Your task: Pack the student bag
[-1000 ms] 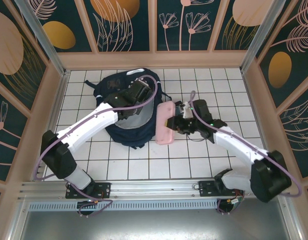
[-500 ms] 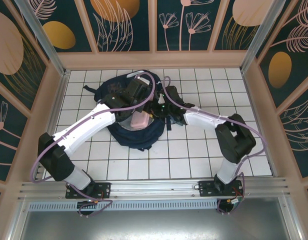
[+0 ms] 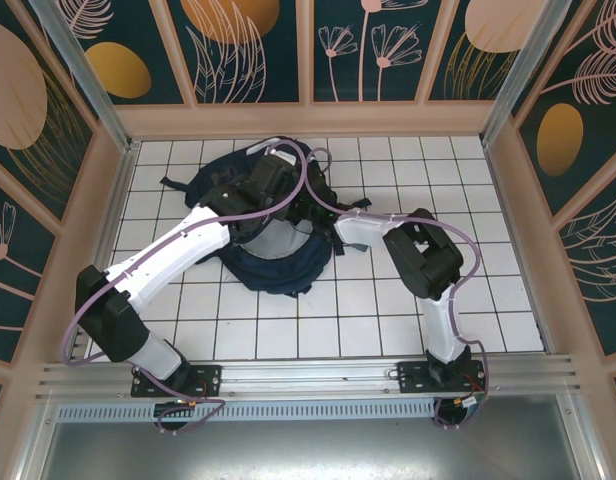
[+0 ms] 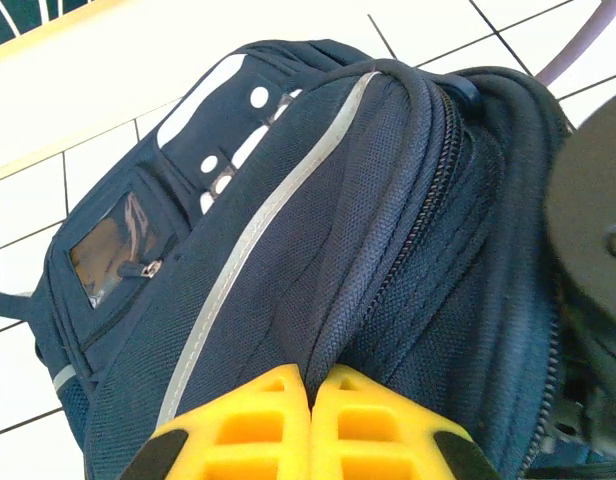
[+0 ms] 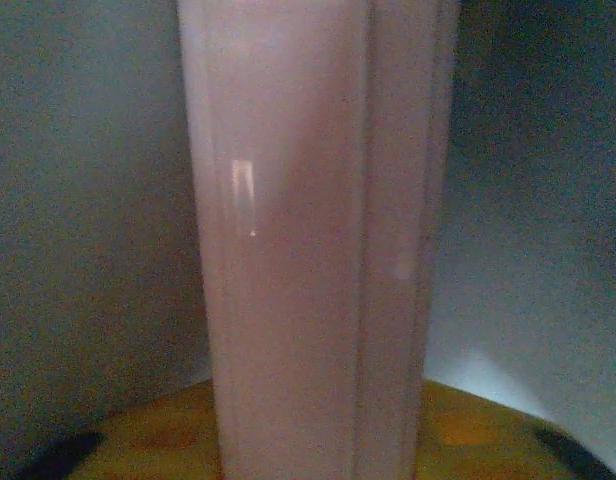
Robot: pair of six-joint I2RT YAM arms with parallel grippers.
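On the white tiled table (image 3: 388, 300), the student bag (image 3: 278, 268) lies toward the far edge, left of centre, its mouth kept open by the left gripper (image 4: 310, 425) clamped shut on a fold beside the zip (image 4: 403, 250). The right gripper (image 5: 318, 450) reaches inside with the pink pencil case (image 5: 308, 250) between its fingers; whether it grips or has released I cannot tell. Half a second ago the case sat at the mouth; now it is deep inside.

Blurred pink pencil case (image 5: 318, 240), top and bottom beyond the frame; right fingers (image 5: 468, 435) hazy at the bottom edge.
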